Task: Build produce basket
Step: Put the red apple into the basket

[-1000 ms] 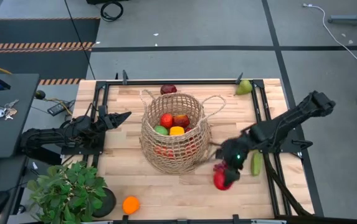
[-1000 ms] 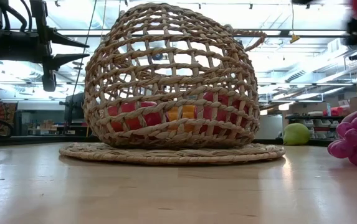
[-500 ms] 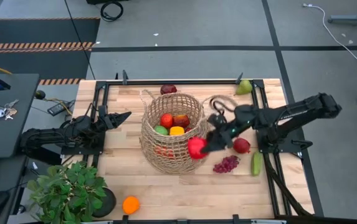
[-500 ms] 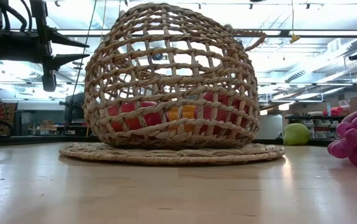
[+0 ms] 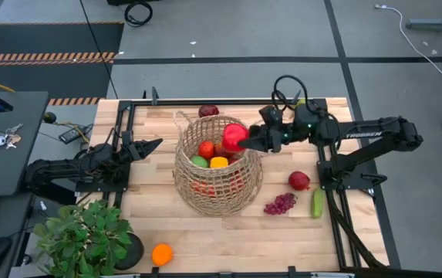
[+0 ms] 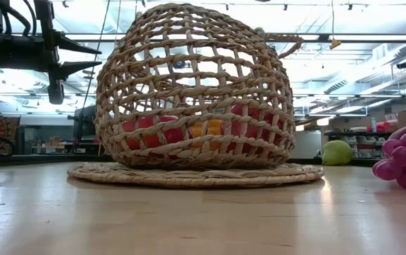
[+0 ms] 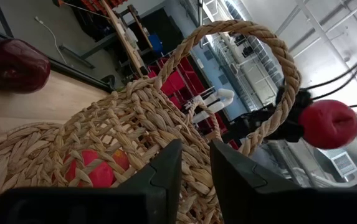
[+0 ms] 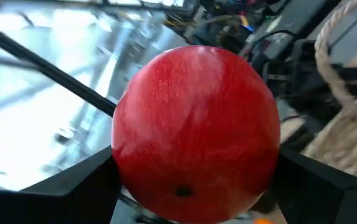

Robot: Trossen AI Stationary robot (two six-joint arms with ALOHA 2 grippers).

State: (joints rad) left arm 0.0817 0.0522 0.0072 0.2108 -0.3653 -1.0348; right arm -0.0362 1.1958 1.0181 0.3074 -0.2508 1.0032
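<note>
Orange [image 5: 162, 253] near bench [image 5: 205, 235] front edge, beside potted plant [image 5: 86, 239]. Grapes [image 5: 280, 204], dark red apple [image 5: 298, 181], cucumber [image 5: 317, 203] right of basket [image 5: 217, 166]. Basket mid-bench, fruit inside. Right claw [image 5: 245, 140] clamped on red apple [image 5: 234, 137], above basket rim. Left claw [image 5: 153, 144] part open, parked left of basket.

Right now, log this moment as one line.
right gripper: holds apple over basket | left gripper: part open, waiting beside basket
</note>
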